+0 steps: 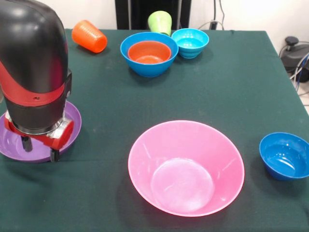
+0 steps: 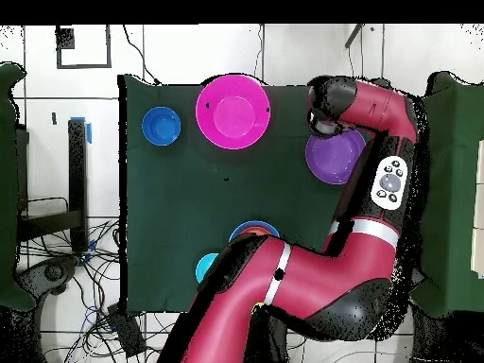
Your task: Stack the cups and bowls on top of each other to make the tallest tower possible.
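Gripper [image 1: 38, 148] sits low over the purple bowl [image 1: 72, 121], its 2 fingers apart, one inside the bowl and one at its near rim; nothing is clamped. Landmark: pink bowl [image 1: 186, 166], empty, upright. Purple bowl lies well left of pink in the front view; dark blue bowl [image 1: 285, 155] lies right of it.

Beyond pink: orange bowl [image 1: 148, 52] nested in the blue bowl [image 1: 145, 67], cyan bowl [image 1: 190, 42] just beside, green cup [image 1: 160, 21] and toppled orange cup [image 1: 89, 36] at the far edge.

Judgement: pinch the rim squarely, lift level, clear the cloth before travelling towards pink.
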